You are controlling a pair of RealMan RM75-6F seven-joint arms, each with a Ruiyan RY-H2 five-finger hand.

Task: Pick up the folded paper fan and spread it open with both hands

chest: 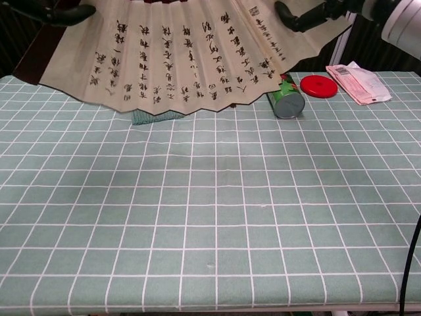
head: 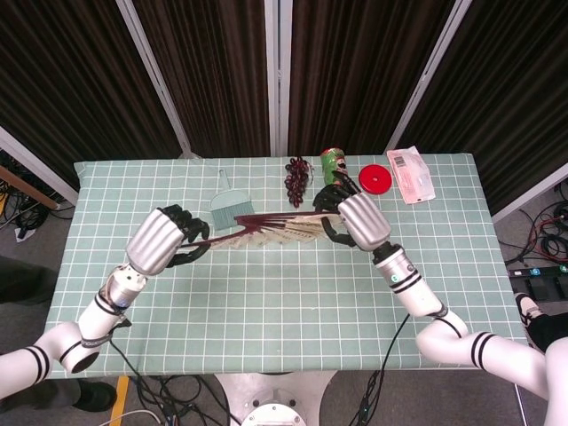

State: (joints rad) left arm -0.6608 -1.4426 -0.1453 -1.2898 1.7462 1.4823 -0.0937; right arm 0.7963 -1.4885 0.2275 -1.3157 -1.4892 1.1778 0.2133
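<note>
The paper fan [chest: 191, 56] hangs spread wide above the table, cream paper with black calligraphy and dark red ribs [head: 266, 227]. My left hand [head: 164, 241] grips its left end rib, fingers showing at the chest view's top left corner [chest: 62, 12]. My right hand [head: 355, 220] holds the right end; its dark fingers [chest: 309, 14] press the paper's upper right edge. In the head view the fan shows nearly edge-on between the two hands.
On the green checked tablecloth [chest: 210, 210] lie a green can [chest: 284, 97], a red lid [chest: 318, 86], a pink-white packet [chest: 355, 75], dark grapes [head: 297, 177] and a small teal brush [head: 229, 206] at the back.
</note>
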